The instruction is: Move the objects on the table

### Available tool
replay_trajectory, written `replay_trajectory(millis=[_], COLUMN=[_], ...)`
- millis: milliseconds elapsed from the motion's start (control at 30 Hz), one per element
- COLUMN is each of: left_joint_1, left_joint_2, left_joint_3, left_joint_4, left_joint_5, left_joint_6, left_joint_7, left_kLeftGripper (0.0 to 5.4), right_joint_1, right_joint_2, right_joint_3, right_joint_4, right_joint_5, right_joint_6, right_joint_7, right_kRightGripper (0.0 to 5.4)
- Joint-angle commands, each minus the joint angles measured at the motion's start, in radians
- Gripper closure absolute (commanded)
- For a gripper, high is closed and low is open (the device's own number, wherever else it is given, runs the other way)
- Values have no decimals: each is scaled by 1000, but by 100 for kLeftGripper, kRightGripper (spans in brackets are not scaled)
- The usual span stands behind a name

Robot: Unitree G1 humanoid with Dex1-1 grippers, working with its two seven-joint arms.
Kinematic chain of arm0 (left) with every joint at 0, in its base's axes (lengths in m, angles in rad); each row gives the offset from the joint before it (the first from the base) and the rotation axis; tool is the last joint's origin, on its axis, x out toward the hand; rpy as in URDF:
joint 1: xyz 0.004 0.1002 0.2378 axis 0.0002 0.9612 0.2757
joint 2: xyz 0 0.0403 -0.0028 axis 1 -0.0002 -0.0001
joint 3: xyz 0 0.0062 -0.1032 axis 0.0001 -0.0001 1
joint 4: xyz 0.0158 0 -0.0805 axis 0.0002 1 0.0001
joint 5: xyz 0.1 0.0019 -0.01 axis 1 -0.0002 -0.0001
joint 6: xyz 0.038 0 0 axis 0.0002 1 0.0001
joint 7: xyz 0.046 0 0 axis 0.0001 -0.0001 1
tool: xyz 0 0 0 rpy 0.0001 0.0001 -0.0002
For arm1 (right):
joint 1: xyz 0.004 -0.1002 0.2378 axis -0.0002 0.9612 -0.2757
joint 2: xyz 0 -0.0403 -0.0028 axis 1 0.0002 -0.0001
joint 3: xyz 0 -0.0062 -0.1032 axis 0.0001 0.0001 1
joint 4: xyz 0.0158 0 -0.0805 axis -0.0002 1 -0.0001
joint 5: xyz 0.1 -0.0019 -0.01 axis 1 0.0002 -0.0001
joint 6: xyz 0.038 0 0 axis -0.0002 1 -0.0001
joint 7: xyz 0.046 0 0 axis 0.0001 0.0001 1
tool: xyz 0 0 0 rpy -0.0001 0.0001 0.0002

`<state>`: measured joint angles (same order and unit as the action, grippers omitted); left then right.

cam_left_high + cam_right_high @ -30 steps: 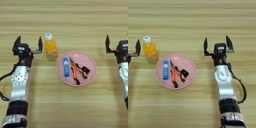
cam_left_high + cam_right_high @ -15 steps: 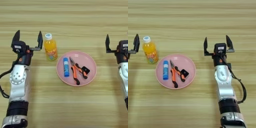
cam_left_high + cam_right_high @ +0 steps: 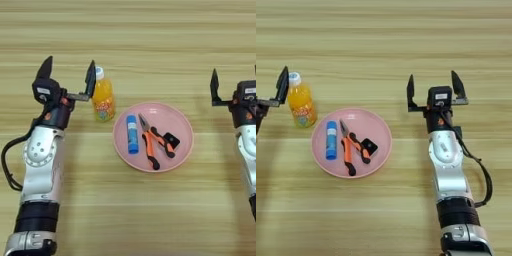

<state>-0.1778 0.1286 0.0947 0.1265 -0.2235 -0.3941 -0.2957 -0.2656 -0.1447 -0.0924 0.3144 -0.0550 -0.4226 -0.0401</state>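
Note:
A small orange-juice bottle [image 3: 102, 96] with a white cap stands upright on the table [image 3: 150, 40], just left of a round pink plate [image 3: 182, 127]. On the plate lie a blue glue stick [image 3: 132, 134], orange-and-black-handled pliers [image 3: 154, 142] and a small black square block [image 3: 171, 139]. My left gripper [image 3: 68, 75] is open; its right finger is close beside the bottle's cap, and the bottle is outside its fingers. My right gripper [image 3: 434, 87] stands open to the right of the plate, holding nothing.
Both forearms reach up from the near edge, the left arm [image 3: 41, 170] left of the plate and the right arm [image 3: 448, 175] to its right. A black cable [image 3: 481, 172] loops beside the right arm.
My left gripper has moved to the right, toward the bottle, until its right finger is beside the cap. The right arm and the things on the plate have not moved.

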Motion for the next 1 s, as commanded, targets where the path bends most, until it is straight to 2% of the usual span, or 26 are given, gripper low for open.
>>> replay_trajectory(millis=[33,133,300,667,1000], left_joint_1=[4,1,-11,-51,-90], left_joint_2=[10,12,36,64,53], left_joint_3=[-30,-42,-64,-66,-60], left_joint_4=[-12,-13,0,38,103], left_joint_5=[15,18,77,135,105], left_joint_6=[46,76,139,243,300], left_joint_7=[-23,-28,-15,10,-12], left_kLeftGripper=[0,0,0,0,0], right_joint_1=[-16,-15,-15,-10,-11], right_joint_2=[4,5,7,14,16], right_joint_3=[1,3,5,16,18], right_joint_4=[0,0,0,-17,-15], right_joint_5=[-4,-5,-7,-9,-10], right_joint_6=[3,2,2,10,7], right_joint_7=[-7,-8,-10,-19,-23], right_kRightGripper=[5,5,5,5,5])
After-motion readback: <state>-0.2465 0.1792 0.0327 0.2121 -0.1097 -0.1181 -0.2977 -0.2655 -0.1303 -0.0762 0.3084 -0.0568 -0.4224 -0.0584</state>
